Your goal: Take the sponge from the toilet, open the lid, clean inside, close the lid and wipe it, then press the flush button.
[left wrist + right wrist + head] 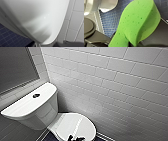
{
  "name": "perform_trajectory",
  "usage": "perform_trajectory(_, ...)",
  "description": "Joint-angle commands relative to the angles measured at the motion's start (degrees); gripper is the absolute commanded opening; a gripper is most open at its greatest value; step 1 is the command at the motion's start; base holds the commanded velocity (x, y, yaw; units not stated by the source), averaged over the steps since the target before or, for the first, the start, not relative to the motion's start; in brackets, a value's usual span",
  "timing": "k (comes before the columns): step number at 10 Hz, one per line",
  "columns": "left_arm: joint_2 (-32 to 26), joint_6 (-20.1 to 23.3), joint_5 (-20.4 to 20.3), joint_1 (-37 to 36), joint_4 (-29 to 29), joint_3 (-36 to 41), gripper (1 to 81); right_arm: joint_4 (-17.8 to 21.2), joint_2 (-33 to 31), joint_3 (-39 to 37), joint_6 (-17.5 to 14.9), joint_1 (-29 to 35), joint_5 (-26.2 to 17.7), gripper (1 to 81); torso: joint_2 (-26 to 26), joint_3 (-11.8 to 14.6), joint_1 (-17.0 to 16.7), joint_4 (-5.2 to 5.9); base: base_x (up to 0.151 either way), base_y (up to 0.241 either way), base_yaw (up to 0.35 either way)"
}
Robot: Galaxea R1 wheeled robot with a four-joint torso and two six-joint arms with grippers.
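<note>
Sponge [137,22]: off the toilet [43,118], bent and pinched at its lower end in the right gripper [134,44], over blue floor tiles [109,21] beside the bowl. Fingers look closed on it, though they are hard to make out. Pickup step done, I judge.

Left gripper: its wrist camera looks close on the lid [75,124]; it is open.

Lid: lies down flat on the bowl. Whether it awaits opening or was shut after cleaning, cannot tell from here. No wipe contact seen.

Button [36,95]: on the tank top behind the lid, nothing near it. Flush step left to do
</note>
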Motion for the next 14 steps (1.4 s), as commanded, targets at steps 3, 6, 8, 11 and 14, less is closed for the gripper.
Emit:
perform_trajectory(3,-2.2,-0.2,-6.4,-10.1,3.6,3.0,81.1,-1.1,-2.6,1.9,0.0,1.0,-3.3,1.0,0.0,0.0,0.0,0.00,0.000,0.000,0.000)
perform_trajectory(6,-2.4,-0.8,-6.8,-10.1,3.6,2.5,81.1,-1.0,-2.8,2.1,0.0,1.0,-3.1,1.0,0.0,0.0,0.0,0.00,0.000,0.000,0.000)
perform_trajectory(8,-1.9,-1.6,-6.8,-10.2,3.7,1.6,81.1,-1.0,-2.8,2.1,0.0,0.9,-3.1,1.0,0.0,0.0,0.0,0.00,0.000,0.000,0.000)
perform_trajectory(11,-4.2,-3.6,-9.6,-10.6,7.1,6.7,81.1,-1.0,-2.7,2.2,0.0,1.0,-3.1,1.0,0.0,0.0,0.0,0.00,0.000,0.000,0.000)
perform_trajectory(14,-4.4,-6.4,-9.7,-10.6,9.6,6.2,81.1,-1.0,-2.8,2.2,0.0,1.1,-3.1,1.0,0.0,0.0,0.0,0.00,0.000,0.000,0.000)
